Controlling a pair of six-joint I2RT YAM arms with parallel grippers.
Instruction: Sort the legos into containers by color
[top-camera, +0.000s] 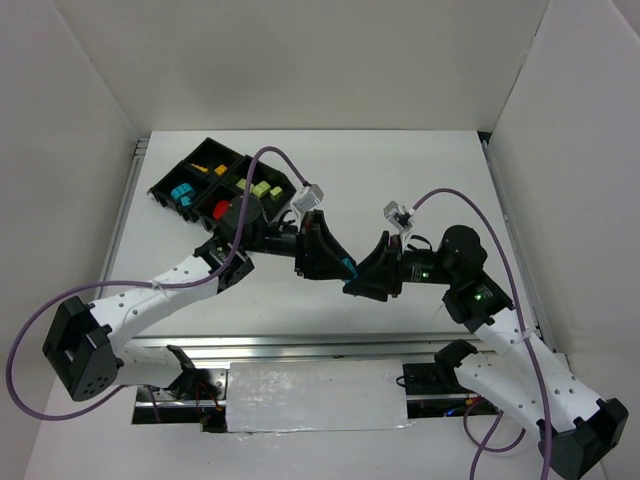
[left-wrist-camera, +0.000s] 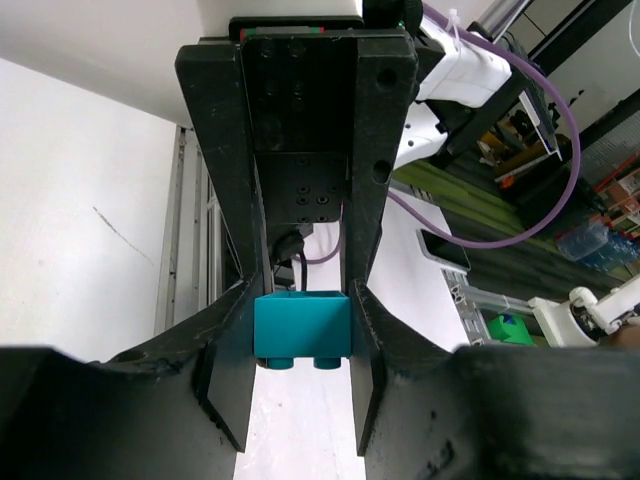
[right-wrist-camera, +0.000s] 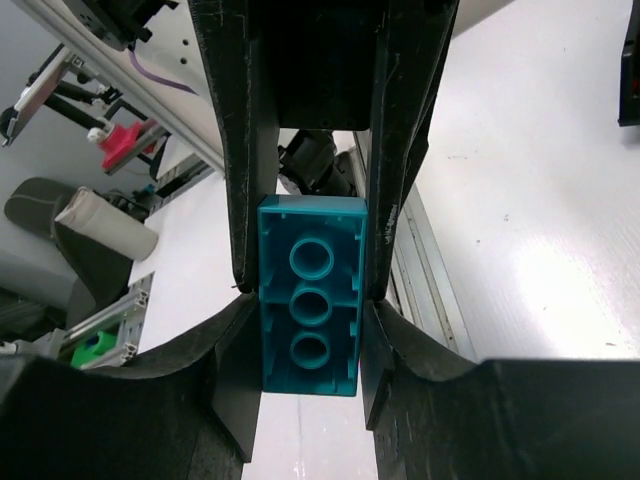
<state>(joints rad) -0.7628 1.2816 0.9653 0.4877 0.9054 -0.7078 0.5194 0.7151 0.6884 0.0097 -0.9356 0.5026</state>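
- We read this step as a hand-over above the middle of the bench (top-camera: 400, 170). One teal brick (right-wrist-camera: 310, 300) is held by both arms at once.
- The right gripper (right-wrist-camera: 310, 330) is partly open, clamped across the long sides of the brick's near half. The brick's hollow underside faces that wrist camera.
- The left gripper (left-wrist-camera: 300, 375) is closed on the other half. In the right wrist view, the two sets of fingertips meet near the brick's middle.
- To do this well, we would first open the right gripper wide without moving either arm.
- We would then pull the right gripper straight back toward 3 o'clock, along the line of its own fingers. That should keep it from twisting the brick or catching the left fingertips.
- Only after that should the left arm carry the brick to the tray (top-camera: 172, 172), at 10 o'clock on the bench.
- We would release it low over the tray's 9 o'clock compartment, where the teal pieces (top-camera: 182, 194) lie.
- We count one tray with four compartments, and one brick in the air.
- Inside the tray we count:
  - two orange pieces (top-camera: 205, 168) at 12 o'clock;
  - about three green pieces (top-camera: 262, 188) at 3 o'clock;
  - one red piece (top-camera: 222, 210) at 6 o'clock, partly behind the left arm;
  - one or two teal at 9 o'clock, too small for us to tell.
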